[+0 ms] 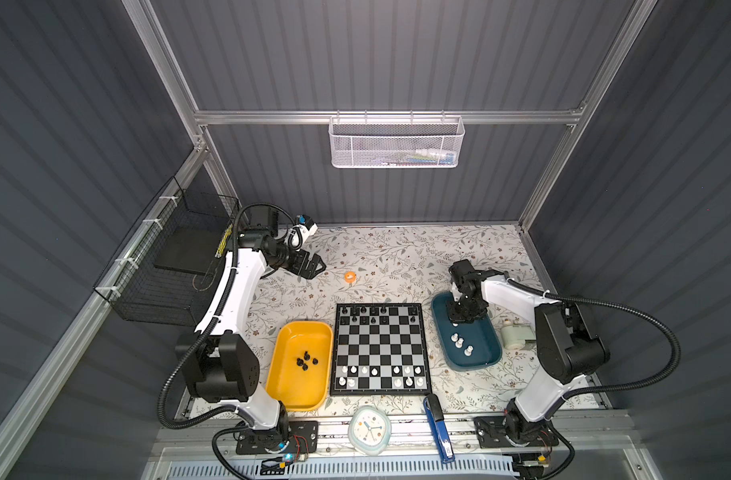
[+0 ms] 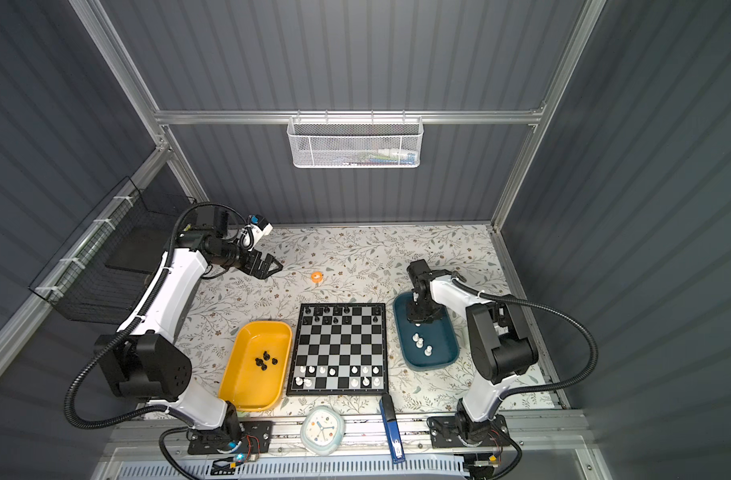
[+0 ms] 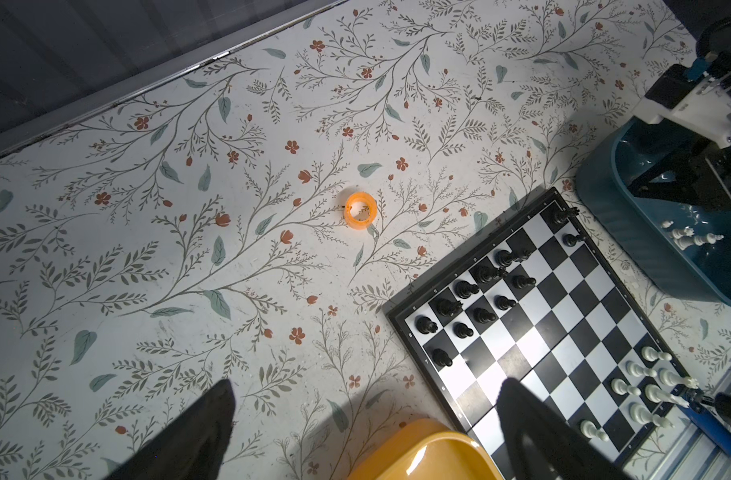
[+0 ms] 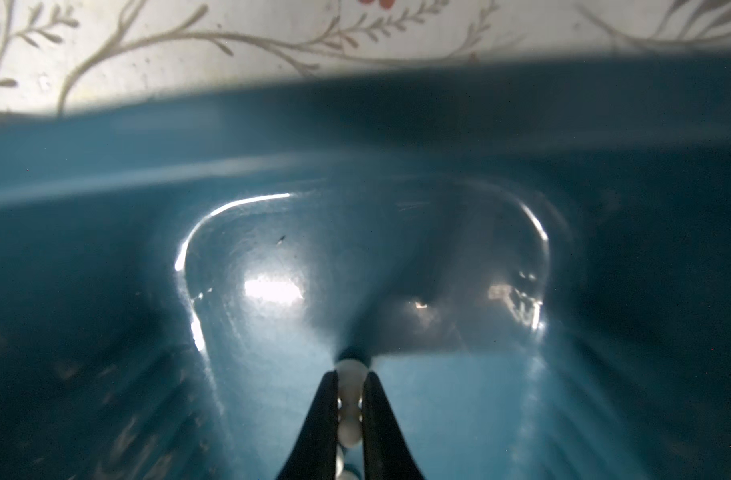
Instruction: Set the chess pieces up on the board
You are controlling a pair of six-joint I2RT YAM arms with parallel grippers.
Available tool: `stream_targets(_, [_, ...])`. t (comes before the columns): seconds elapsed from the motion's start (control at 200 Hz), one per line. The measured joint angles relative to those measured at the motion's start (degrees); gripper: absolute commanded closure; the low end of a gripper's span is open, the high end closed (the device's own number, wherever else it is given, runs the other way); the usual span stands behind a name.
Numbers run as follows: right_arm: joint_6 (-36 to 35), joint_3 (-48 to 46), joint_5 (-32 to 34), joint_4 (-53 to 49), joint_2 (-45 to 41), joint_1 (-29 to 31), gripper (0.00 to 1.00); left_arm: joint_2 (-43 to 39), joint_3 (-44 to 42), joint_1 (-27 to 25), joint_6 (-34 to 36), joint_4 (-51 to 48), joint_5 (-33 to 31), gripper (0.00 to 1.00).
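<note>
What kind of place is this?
Probably a robot test cell: a left arm and right arm mounted on a rail, an aluminium frame with grey panelled walls, and a chessboard as practice task.

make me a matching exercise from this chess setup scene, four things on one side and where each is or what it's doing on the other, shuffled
Things:
1 yellow tray
2 orange ring
3 blue stapler
4 right end effector

Places or states:
a shut on a white chess piece
b holds loose black chess pieces
c on the table beyond the board's far edge
d by the board's near right corner

Pairs: 1-b, 2-c, 3-d, 4-a
</note>
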Motion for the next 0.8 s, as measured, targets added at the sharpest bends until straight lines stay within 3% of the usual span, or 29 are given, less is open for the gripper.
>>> stream_targets(0.795, [-0.35, 0.02, 2.01, -3.78, -5.11, 2.47, 0.85, 0.00, 0.00, 0.00, -0.02, 0.02, 0.04, 0.00])
